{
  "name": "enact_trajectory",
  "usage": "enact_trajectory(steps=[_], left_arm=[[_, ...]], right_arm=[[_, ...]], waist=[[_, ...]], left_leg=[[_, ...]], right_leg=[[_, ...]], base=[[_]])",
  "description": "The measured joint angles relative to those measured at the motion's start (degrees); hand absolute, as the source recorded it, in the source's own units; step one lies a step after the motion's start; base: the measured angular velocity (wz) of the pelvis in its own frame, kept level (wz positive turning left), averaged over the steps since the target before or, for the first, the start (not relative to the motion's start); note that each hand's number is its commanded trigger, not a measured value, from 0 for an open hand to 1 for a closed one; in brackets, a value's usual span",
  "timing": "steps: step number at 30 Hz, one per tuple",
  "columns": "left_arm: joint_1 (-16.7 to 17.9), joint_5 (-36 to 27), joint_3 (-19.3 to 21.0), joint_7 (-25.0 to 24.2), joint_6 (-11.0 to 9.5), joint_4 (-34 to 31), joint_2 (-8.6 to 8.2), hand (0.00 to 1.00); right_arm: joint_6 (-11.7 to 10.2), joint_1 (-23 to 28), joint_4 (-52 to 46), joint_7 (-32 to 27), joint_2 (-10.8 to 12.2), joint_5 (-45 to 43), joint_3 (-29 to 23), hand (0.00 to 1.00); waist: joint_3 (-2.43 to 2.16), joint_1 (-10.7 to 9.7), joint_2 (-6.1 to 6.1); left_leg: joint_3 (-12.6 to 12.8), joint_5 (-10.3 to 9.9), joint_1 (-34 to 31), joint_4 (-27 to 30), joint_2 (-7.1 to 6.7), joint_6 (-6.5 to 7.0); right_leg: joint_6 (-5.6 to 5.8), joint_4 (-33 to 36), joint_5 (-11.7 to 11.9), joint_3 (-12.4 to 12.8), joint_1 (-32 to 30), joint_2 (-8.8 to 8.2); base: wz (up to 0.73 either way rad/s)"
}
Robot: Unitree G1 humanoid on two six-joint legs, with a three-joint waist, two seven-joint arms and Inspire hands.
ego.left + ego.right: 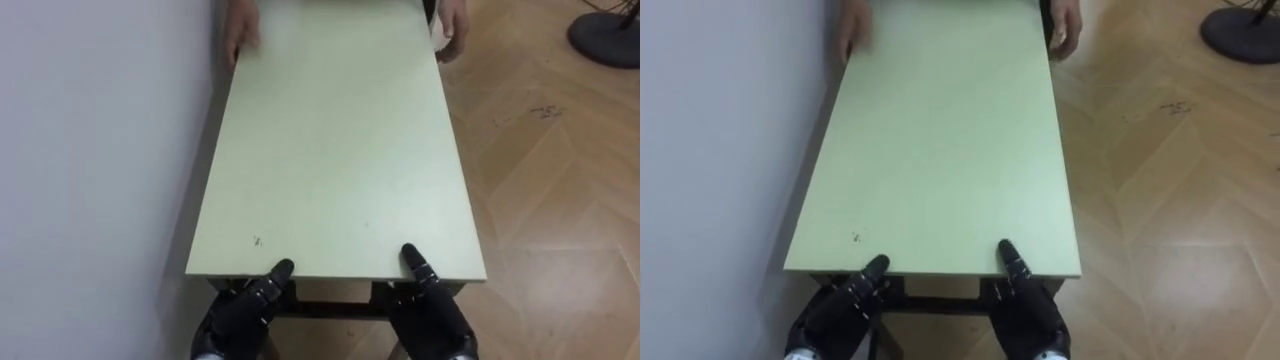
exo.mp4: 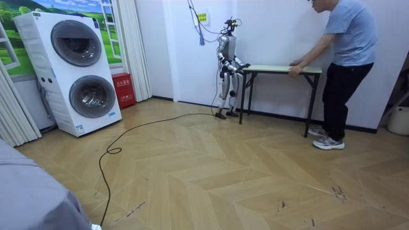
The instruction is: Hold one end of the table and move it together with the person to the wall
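Table (image 2: 281,68) set lengthwise along a white wall (image 1: 90,150), left long side close against it, dark legs above the wooden floor (image 1: 550,190); hard to tell whether the feet touch it or hang clear. Pale green worktop (image 1: 330,150) running from the near edge away to the far end. Gripped at the near short edge by both of the robot's hands. Left hand (image 1: 245,310) at the near left, thumb laid over the top of the edge, the rest tucked below it. Right hand (image 1: 432,315) at the near right, thumb likewise on top, fingers under the edge and out of sight. Edge clamped between thumb above and hand below on each side, the two hands well apart, each near its corner. At the far end a person (image 2: 348,45) bent forward, with the person's hand by the wall (image 1: 240,35) on the far left corner and the person's other hand (image 1: 452,38) round the far right corner. In the room view, robot upright at the table's end on the room view's left, close up to it, arms forward. Person at the end on the room view's right, feet apart on the floor. Far right on the floor, a dark round base (image 1: 605,38). Well off on the room view's left, two stacked washing machines (image 2: 77,70), a small red cabinet (image 2: 123,89) beside them and a pale curtain (image 2: 131,45) behind.
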Motion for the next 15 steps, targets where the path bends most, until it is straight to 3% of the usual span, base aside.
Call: enact_trajectory(steps=[8,11,12,15], left_arm=[[-0.06,0.05,-0.15,-0.38,3.67,0.01,0.07,0.0],[0.05,0.03,-0.19,-0.48,4.76,0.03,0.42,0.0],[0.16,0.08,-0.19,-0.53,4.85,0.15,0.53,0.0],[0.37,0.17,-0.21,-0.63,4.92,0.44,1.5,0.0]], right_arm=[[2.85,-0.01,-0.01,1.65,-0.5,-2.52,0.08,0.0],[2.99,0.05,0.0,1.72,-0.56,-2.54,0.1,0.0],[3.18,0.26,0.01,1.72,-0.61,-2.7,0.1,0.0],[3.85,0.67,0.02,1.77,-0.83,-3.63,0.09,0.0]], waist=[[-0.25,0.01,0.19],[-0.38,-0.01,0.34],[-0.76,-0.04,0.29],[-1.11,-0.13,0.05]], left_leg=[[-0.06,-0.21,0.24,0.27,-0.04,0.19],[-0.05,-0.15,0.18,0.46,-0.1,0.26],[-0.04,-0.12,0.18,0.49,-0.11,0.31],[-0.03,-0.11,0.27,0.85,-0.2,0.33]], right_leg=[[0.26,-0.02,-0.15,0.0,0.56,-0.03],[0.36,-0.67,-0.22,-0.02,0.58,-0.09],[0.42,-0.92,-0.16,-0.01,0.67,-0.07],[0.43,-1.07,-0.16,0.02,0.88,-0.03]], base=[[0.0],[0.0],[0.0],[0.0]])
